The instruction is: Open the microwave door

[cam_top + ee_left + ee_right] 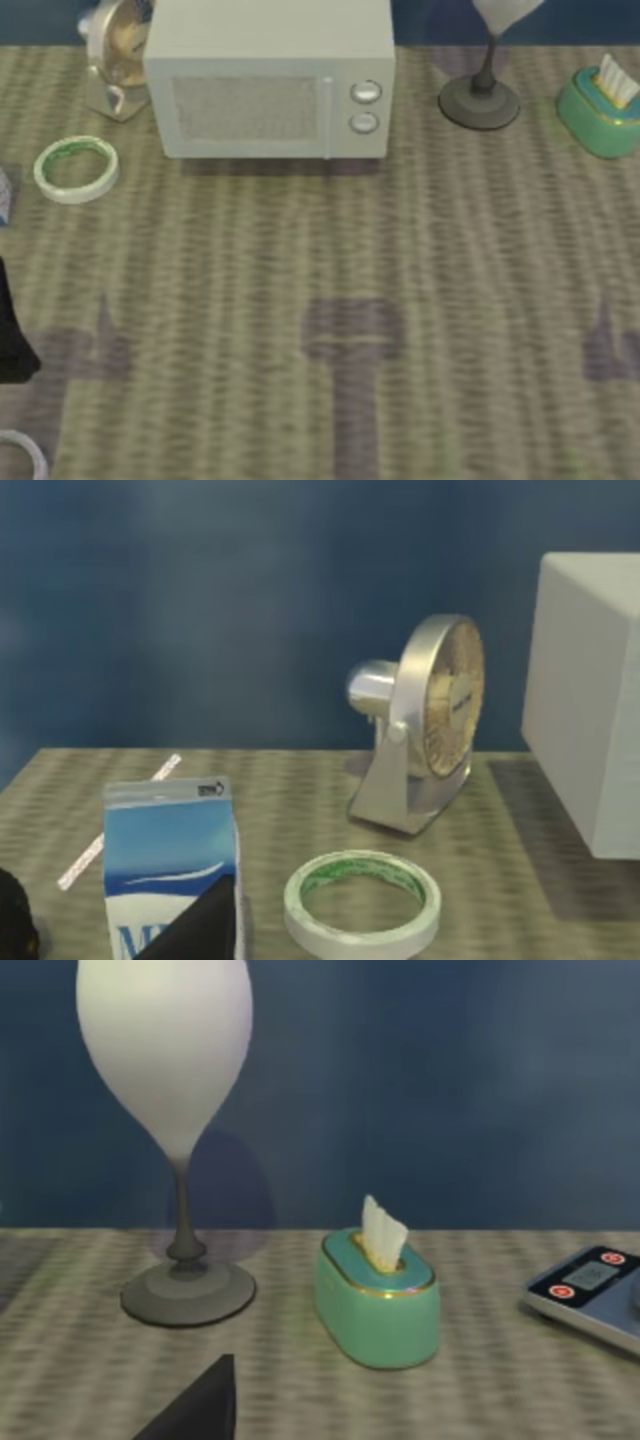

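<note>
The microwave (270,75) sits right of the fan (115,55), its microwave door (245,108) shut flush. Neither gripper's fingers are readable. A good approach hooks the door edge nearest the knobs (366,106), then swings outward.

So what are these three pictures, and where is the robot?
One picture looks down on a table from above. The other two come from cameras on the robot's two arms, which are parked at the near edge and hold nothing. On the table stand a big pale grey-white microwave with its mesh-window door shut, a silver desk fan, a white and green tape ring, a blue milk carton, a grey lamp with a white shade, a green tissue box and a small scale.
</note>
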Tool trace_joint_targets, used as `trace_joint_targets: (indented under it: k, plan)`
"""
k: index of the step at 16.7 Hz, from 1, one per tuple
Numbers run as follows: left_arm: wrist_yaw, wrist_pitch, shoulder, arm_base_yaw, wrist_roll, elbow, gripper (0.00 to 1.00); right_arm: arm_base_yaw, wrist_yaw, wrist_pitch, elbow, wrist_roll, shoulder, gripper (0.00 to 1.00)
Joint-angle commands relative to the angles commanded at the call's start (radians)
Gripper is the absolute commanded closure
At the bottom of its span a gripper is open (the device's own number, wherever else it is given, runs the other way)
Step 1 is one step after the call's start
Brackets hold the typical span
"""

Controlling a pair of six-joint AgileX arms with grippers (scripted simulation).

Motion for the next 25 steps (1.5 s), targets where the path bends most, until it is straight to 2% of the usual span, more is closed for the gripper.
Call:
trace_joint_targets:
  k: [5, 9, 25]
  plan:
    - [-0.010, -0.036, 0.059, -0.023, -0.022, 0.061, 0.00, 0.000, 0.000, 0.000, 0.000, 0.000, 0.000, 0.00]
    - [-0.046, -0.165, 0.280, -0.099, -0.094, 0.290, 0.00, 0.000, 0.000, 0.000, 0.000, 0.000, 0.000, 0.00]
    - [-0.269, -1.055, 1.916, -0.551, -0.489, 1.945, 0.00, 0.000, 0.000, 0.000, 0.000, 0.000, 0.000, 0.00]
